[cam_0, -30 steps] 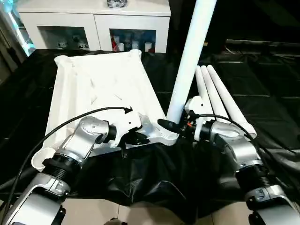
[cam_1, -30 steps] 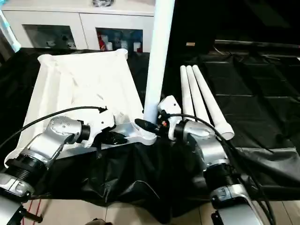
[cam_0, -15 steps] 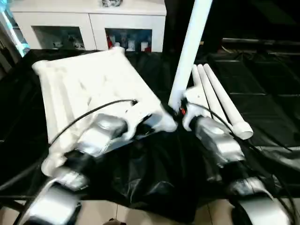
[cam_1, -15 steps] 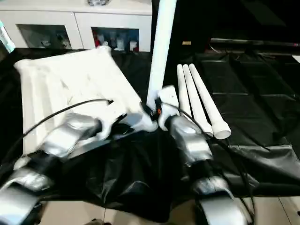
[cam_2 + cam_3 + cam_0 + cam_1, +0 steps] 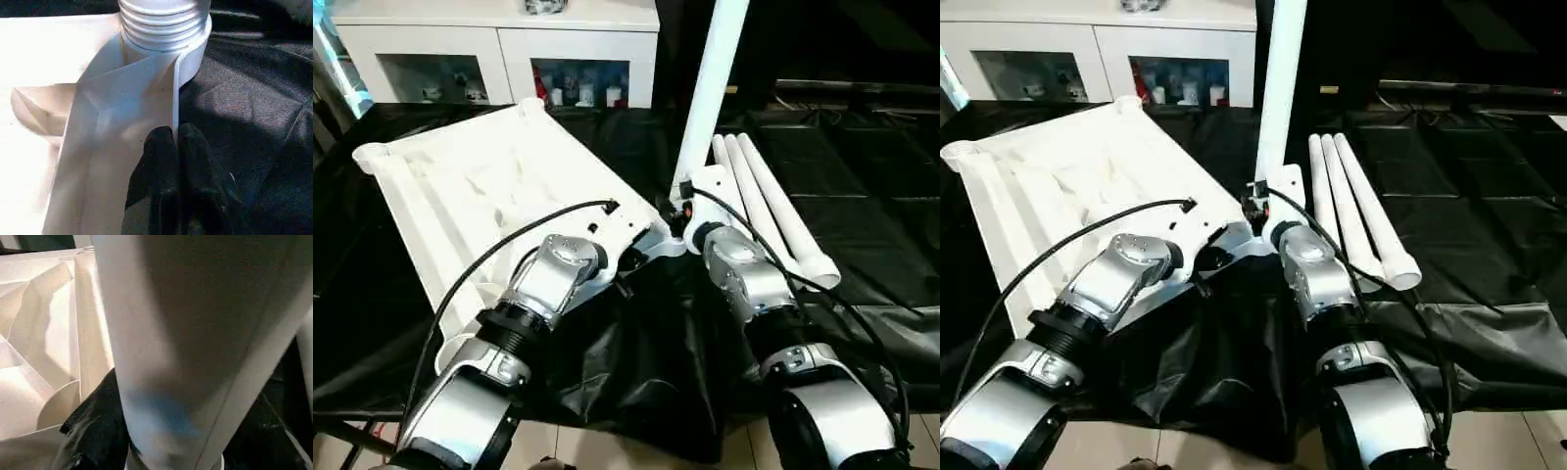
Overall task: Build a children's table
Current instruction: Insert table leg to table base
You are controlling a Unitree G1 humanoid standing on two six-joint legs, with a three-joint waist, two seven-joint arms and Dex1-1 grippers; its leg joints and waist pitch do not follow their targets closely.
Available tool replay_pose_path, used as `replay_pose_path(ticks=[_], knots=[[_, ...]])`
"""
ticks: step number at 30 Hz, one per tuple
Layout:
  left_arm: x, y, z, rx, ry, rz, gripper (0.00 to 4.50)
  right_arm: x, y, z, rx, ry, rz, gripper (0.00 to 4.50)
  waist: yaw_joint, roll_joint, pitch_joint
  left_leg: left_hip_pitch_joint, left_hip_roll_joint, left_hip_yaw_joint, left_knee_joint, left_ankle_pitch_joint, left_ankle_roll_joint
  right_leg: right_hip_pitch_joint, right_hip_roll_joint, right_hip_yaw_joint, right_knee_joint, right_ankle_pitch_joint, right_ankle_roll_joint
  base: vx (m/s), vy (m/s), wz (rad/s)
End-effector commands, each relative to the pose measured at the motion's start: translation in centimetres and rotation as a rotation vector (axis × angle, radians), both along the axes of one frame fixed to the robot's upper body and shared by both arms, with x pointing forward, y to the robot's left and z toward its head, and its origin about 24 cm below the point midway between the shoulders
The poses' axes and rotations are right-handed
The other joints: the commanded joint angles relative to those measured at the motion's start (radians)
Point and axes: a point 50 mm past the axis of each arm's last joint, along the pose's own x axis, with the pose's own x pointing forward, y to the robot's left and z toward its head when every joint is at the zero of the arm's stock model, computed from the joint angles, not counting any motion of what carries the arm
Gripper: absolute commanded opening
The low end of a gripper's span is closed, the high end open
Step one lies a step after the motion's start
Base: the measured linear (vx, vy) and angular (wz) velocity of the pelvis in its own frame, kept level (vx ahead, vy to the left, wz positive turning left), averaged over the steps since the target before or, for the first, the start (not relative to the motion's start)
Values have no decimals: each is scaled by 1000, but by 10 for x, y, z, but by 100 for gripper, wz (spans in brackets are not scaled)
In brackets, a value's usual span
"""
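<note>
Tabletop (image 5: 480, 196): lay underside up on the black cloth (image 5: 636, 372), skewed, its near corner socket (image 5: 164, 44) toward the robot's middle.
Left gripper (image 5: 173, 147): fingers pinched almost together on the thin side wall of the tabletop, just beside the corner socket.
Upright leg (image 5: 710, 88): stood with its long axis near vertical, leaning slightly to the right at the top; threaded foot sat in the corner socket, a few thread rings showing above the rim.
Right gripper (image 5: 680, 211): about half open, around the base of the upright leg; the left fingertip (image 5: 93, 431) lay against the leg.
Key relation: socket sat between the two grippers, leg axis directly above it; right arm was nearer the leg, so turning it home was judged its job.
Spare legs (image 5: 769, 211): three, side by side on the cloth to the right.
</note>
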Motion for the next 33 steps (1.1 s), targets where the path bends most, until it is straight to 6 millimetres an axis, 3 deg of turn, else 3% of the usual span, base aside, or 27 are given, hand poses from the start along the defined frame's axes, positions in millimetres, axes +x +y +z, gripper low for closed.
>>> replay_pose_path(ticks=[1,3,6,11,14,20,23,26,27,29,30,33], knots=[[11,-8,28,-28,-120,6,0,-24,26,-46,28,229,88,226,0,5,-59,22,63,-33,-79,-214,-2,33,-91,51,-84,-113,-247,0,0,0],[10,-8,27,-30,-123,-5,0,-23,24,-44,39,224,82,263,0,6,-59,23,63,-33,-80,-224,-4,31,-91,52,-85,-127,-244,0,0,0],[9,-7,27,-35,-125,-17,0,-21,24,-41,54,213,93,270,-2,5,-60,21,63,-34,-79,-214,-4,33,-91,51,-83,-114,-247,0,0,0],[8,-6,29,-42,-135,-48,0,-16,25,-30,67,174,111,312,-6,6,-62,18,62,-32,-76,-175,19,36,-90,50,-78,-49,-261,0,0,0],[7,-6,29,-41,-144,-72,0,-12,23,-23,64,141,126,349,-9,6,-61,18,63,-32,-77,-181,22,36,-90,49,-79,-58,-267,0,0,0],[2,-2,30,-56,-158,-145,0,-7,17,-5,24,64,205,365,-14,10,-64,15,64,-32,-74,-157,36,39,-91,49,-74,-14,-279,0,0,0],[1,3,29,-54,-149,-155,0,-6,13,4,3,31,257,365,-11,10,-70,14,64,-30,-67,-106,55,42,-90,49,-64,63,-287,0,0,0],[0,9,28,-74,-142,-176,0,-10,3,11,-52,-8,349,365,1,9,-83,9,60,-30,-52,16,113,47,-86,45,-41,265,-300,0,0,0],[-1,13,27,-83,-134,-189,0,-14,-5,14,-81,-20,413,365,6,8,-81,7,60,-29,-49,31,136,45,-86,44,-39,307,-301,0,0,0],[-1,16,27,-84,-131,-196,0,-16,-8,14,-89,-21,438,365,13,7,-81,8,61,-28,-48,23,144,43,-88,45,-39,306,-302,0,0,0],[-3,21,26,-95,-136,-225,0,-23,-21,15,-118,-22,507,365,15,10,-79,8,62,-27,-50,5,143,42,-89,45,-41,279,-303,0,0,0],[-4,26,27,-112,-142,-257,0,-29,-33,15,-146,-13,557,365,26,10,-77,12,66,-28,-52,-31,127,42,-86,44,-45,224,-293,0,0,0]])
